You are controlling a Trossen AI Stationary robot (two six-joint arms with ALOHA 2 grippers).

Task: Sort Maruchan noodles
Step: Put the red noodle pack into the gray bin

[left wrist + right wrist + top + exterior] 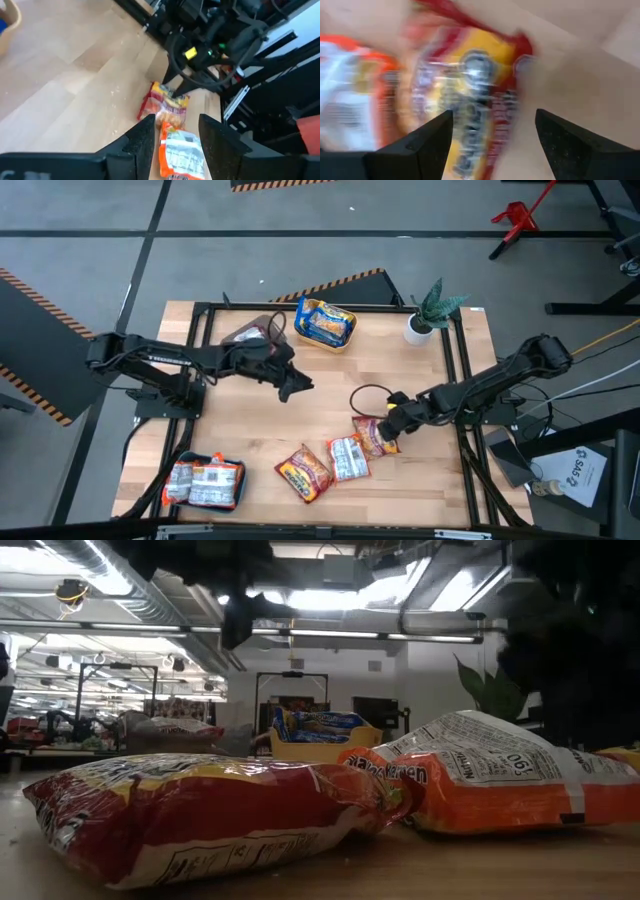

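The wooden table (250, 395) is carrying everything. Rear centre, a yellow bin (325, 325) is holding blue-yellow packets (322, 327). Front-left corner, a teal bin (205, 483) is holding silver-white packets (192, 480) w/ orange edges, approx. two showing. Rear left, a grey bin (253, 332) is sitting partly under the left arm; contents can't be told.

Three loose packets are lying in a row on the front-centre boards: a red-yellow packet (304, 473), next to it an orange-white packet (347, 458), then another red-yellow one (377, 436) nearest the right arm.

The right gripper (392, 423) is hovering right over that last packet, fingers (427, 145) spread wide w/ the packet showing between them, not pinching it. The left gripper (297, 385) is hanging above bare table mid-left, jaws parted and holding nothing.

Rear right, a potted plant (432, 310) is standing in a white pot.
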